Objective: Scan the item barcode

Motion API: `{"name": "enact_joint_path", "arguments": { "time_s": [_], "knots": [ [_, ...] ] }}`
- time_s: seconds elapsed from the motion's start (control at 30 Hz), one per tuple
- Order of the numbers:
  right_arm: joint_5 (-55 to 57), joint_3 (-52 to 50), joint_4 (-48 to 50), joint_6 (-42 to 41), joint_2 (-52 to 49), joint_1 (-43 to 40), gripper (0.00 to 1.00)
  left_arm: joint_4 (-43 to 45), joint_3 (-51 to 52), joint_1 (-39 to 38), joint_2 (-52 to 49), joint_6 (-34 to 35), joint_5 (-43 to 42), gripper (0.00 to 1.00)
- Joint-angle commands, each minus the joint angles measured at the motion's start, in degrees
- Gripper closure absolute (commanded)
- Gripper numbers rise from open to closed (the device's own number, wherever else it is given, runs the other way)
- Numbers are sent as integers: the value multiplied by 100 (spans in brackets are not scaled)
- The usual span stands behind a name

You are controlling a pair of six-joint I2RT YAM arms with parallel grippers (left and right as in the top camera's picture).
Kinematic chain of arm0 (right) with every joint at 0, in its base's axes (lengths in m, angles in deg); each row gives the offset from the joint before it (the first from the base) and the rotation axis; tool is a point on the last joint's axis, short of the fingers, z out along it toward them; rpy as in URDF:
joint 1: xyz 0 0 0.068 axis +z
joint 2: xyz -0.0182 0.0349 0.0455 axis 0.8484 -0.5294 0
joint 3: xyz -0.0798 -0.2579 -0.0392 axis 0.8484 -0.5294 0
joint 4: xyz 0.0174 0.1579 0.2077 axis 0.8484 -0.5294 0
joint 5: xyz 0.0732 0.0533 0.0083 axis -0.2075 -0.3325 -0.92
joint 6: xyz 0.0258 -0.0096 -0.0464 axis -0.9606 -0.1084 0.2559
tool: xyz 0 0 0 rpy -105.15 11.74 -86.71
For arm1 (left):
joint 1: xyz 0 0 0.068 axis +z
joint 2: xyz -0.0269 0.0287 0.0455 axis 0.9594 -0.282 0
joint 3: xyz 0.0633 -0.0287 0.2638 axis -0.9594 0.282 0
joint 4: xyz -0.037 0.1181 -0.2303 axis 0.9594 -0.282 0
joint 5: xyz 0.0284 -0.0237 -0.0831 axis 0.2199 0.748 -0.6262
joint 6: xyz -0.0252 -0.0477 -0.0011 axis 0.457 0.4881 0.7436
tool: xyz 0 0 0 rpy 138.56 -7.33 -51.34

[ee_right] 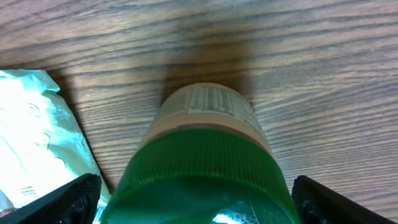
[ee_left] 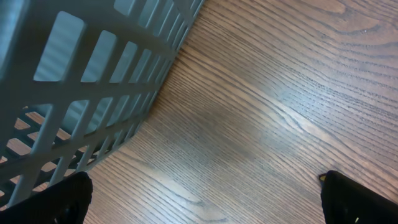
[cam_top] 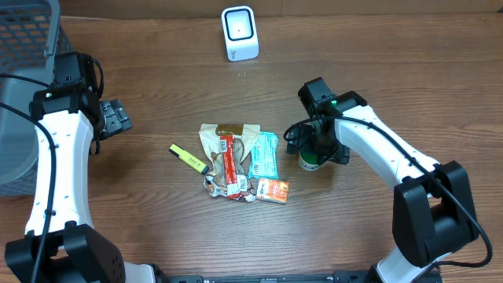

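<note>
A small jar with a green ribbed cap (ee_right: 205,168) and a pale label stands on the wooden table right of the snack pile; in the overhead view the jar (cam_top: 309,161) sits under my right wrist. My right gripper (ee_right: 198,200) is open and straddles the cap, one finger on each side with a little gap to each. The white barcode scanner (cam_top: 239,33) stands at the far middle of the table. My left gripper (ee_left: 202,199) is open over bare wood beside the grey basket (ee_left: 74,81), nothing between its fingers; overhead, the left gripper (cam_top: 115,118) is at the far left.
A pile of snack packets (cam_top: 236,157) lies mid-table: a brown wrapper, a red bar, a teal packet (ee_right: 31,137) and an orange packet (cam_top: 273,189). A yellow highlighter (cam_top: 187,159) lies left of the pile. The grey basket (cam_top: 23,47) fills the far-left corner.
</note>
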Motion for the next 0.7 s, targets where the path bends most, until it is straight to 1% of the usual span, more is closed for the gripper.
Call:
{"name": "enact_joint_path", "arguments": {
  "time_s": [0.0, 0.67],
  "knots": [
    [74, -59, -66, -22, 4, 22, 0, 2, -90, 20, 85, -105, 13, 0],
    [28, -57, -90, -22, 4, 22, 0, 2, -92, 20, 85, -105, 15, 0]
  ]
}}
